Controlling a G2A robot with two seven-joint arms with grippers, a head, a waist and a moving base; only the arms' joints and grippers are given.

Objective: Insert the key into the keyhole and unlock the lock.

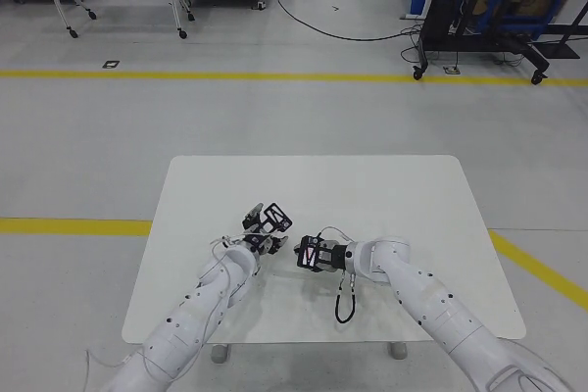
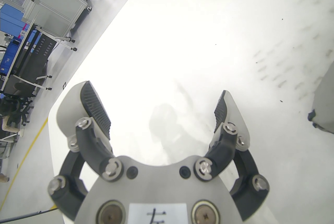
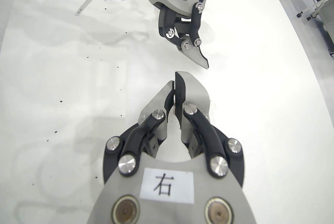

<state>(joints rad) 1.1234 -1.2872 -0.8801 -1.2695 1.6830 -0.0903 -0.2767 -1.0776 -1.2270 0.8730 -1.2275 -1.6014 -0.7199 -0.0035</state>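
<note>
Just over the white table (image 1: 421, 196), the left pincer (image 2: 156, 97) gapes, released, facing the clenched right pincer (image 3: 174, 82).

Above the table (image 1: 421, 186), left end effector (image 1: 267, 227) hangs just left of right end effector (image 1: 298, 253).

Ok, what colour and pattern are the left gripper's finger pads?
The pads are black, finely ribbed; left wrist view shows them best.

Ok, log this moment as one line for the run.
left end effector: open, over table | right end effector: shut, tip close to left one, apart
</note>
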